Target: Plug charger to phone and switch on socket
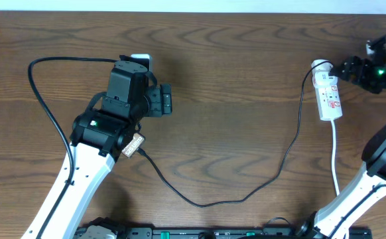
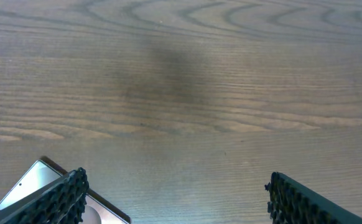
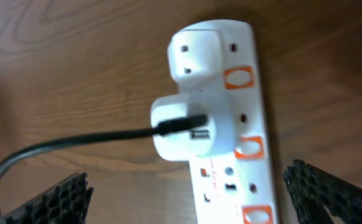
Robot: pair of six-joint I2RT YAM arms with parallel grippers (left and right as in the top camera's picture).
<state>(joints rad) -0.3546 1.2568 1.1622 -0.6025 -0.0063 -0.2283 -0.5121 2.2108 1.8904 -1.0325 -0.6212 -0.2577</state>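
I read left gripper (image 2: 178, 198) wide open and empty, phone (image 2: 35, 180) poking out under one finger; right gripper (image 3: 193, 196) equally wide and empty, straddling the socket (image 3: 255, 112) with charger (image 3: 75, 146) plugged in, on the bench (image 2: 181, 93).

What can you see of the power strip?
The power strip is an elongated white plastic bar with orange-red switches, lying flat on the right side of the wooden table. A white plug sits in it, with a black cable leaving the plug. Its white cord trails toward the table's near edge.
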